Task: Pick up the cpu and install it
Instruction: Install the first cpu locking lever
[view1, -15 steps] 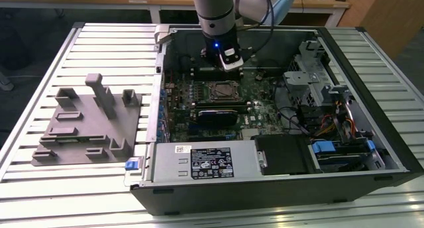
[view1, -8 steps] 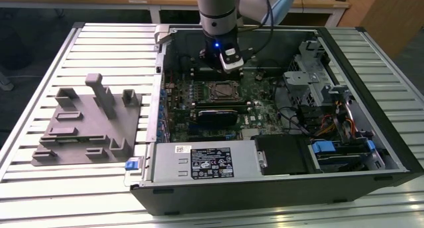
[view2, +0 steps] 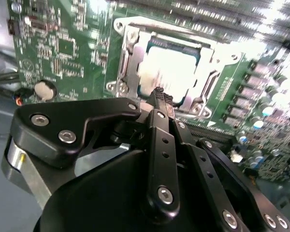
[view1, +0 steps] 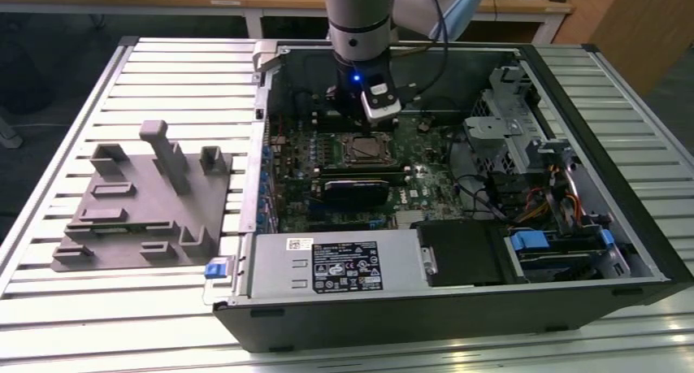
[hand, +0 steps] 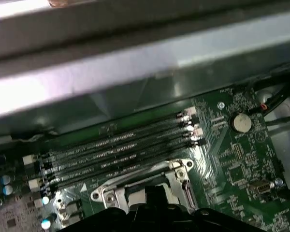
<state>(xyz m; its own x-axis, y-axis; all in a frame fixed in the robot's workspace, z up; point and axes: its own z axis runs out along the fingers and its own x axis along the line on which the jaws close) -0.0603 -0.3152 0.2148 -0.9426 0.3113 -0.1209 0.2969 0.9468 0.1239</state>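
One arm hangs over the open computer case point(view1: 434, 186) in the exterior view, its gripper point(view1: 375, 117) just above the motherboard's socket point(view1: 366, 148), near the case's far wall. In the second wrist view the cpu point(view2: 169, 72) already lies in the socket frame, silvery top up, and the jaws look closed with nothing between them, tips just above its near edge. In the first wrist view the memory slots point(hand: 116, 154) run beside the socket; I judge the seating step nearly done, and the note forbids guessing further.
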